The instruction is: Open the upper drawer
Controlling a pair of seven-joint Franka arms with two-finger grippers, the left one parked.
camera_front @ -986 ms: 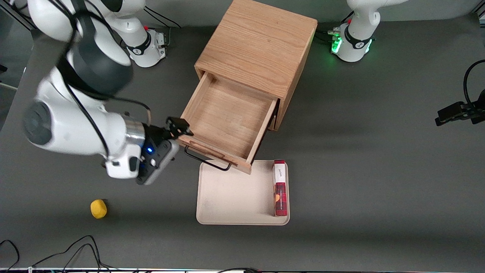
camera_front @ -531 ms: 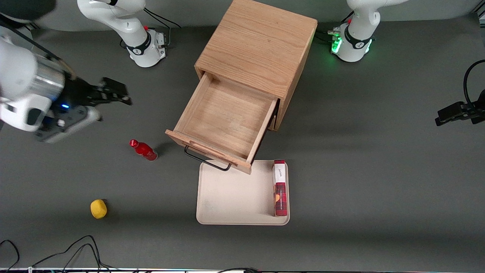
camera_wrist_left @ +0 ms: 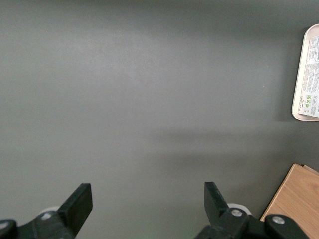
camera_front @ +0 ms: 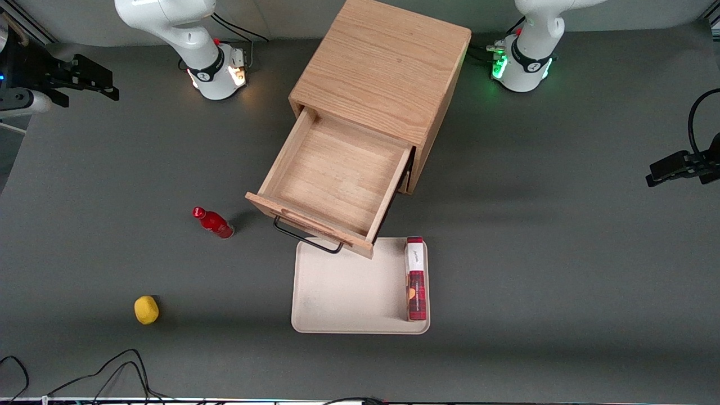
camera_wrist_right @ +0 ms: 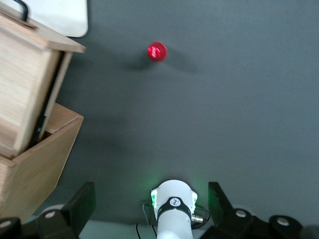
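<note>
The upper drawer (camera_front: 337,174) is pulled far out of the light-oak cabinet (camera_front: 382,67) and its box holds nothing. Its black wire handle (camera_front: 306,239) hangs over the edge of a beige tray. The lower drawer is hidden under it. My right gripper (camera_front: 104,83) is open and empty. It is high up at the working arm's end of the table, far from the drawer and farther from the front camera than the drawer's front. The right wrist view shows the gripper (camera_wrist_right: 151,201) with its fingers wide apart, and the drawer's side (camera_wrist_right: 22,89) jutting from the cabinet (camera_wrist_right: 40,159).
A red bottle (camera_front: 212,223) (camera_wrist_right: 157,51) stands on the table beside the drawer's front corner. A yellow ball-like object (camera_front: 146,310) lies nearer the front camera. The beige tray (camera_front: 349,287) holds a red box (camera_front: 415,278). Cables run along the table's front edge.
My gripper has drawn away from the drawer's front corner, up and toward the working arm's end of the table. The red bottle has come into view. The drawer stays open.
</note>
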